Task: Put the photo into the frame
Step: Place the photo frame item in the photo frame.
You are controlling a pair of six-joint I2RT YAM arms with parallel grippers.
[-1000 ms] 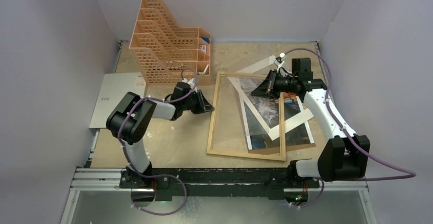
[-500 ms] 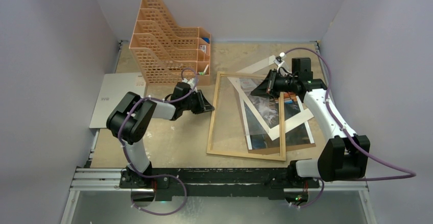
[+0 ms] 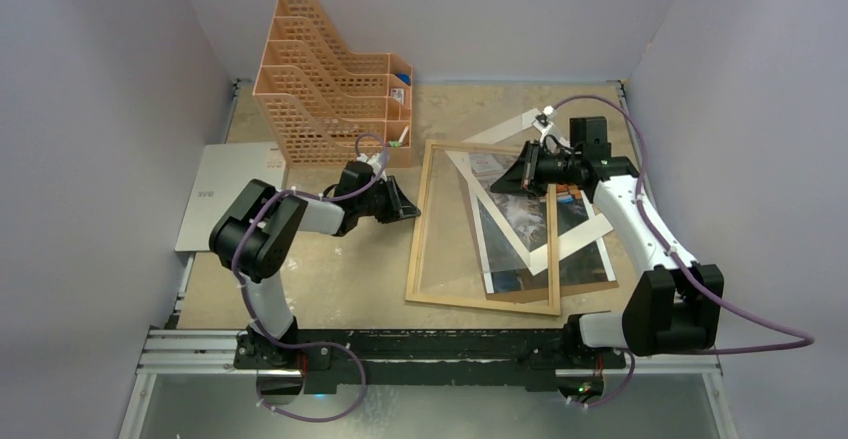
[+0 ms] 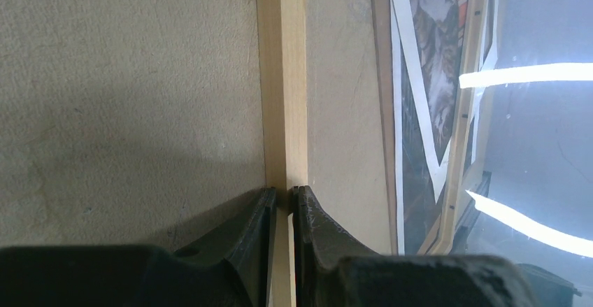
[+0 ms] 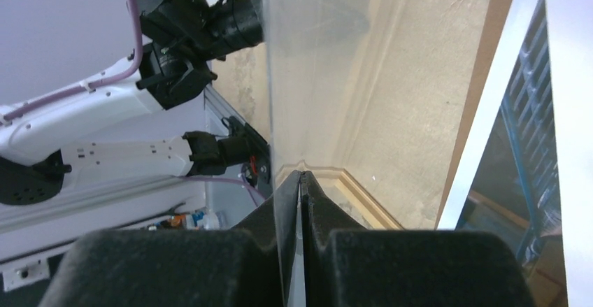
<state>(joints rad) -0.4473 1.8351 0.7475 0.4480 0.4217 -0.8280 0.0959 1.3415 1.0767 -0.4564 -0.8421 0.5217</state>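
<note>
At the middle left, my left gripper (image 3: 411, 209) is squeezing the thin light-wood picture frame (image 3: 480, 304); my right gripper (image 3: 502, 182) is pinching its clear pane (image 5: 315, 55). Nothing is changing, so the white-bordered cat photo (image 3: 515, 214) is lying crooked underneath, unfitted.

frame (image 3: 419, 221): we see light wood with its clear pane held up above it, mid-table | photo (image 3: 520, 211): white-bordered cat print, face up, skewed, we see it crossing under the frame's right rail
</note>
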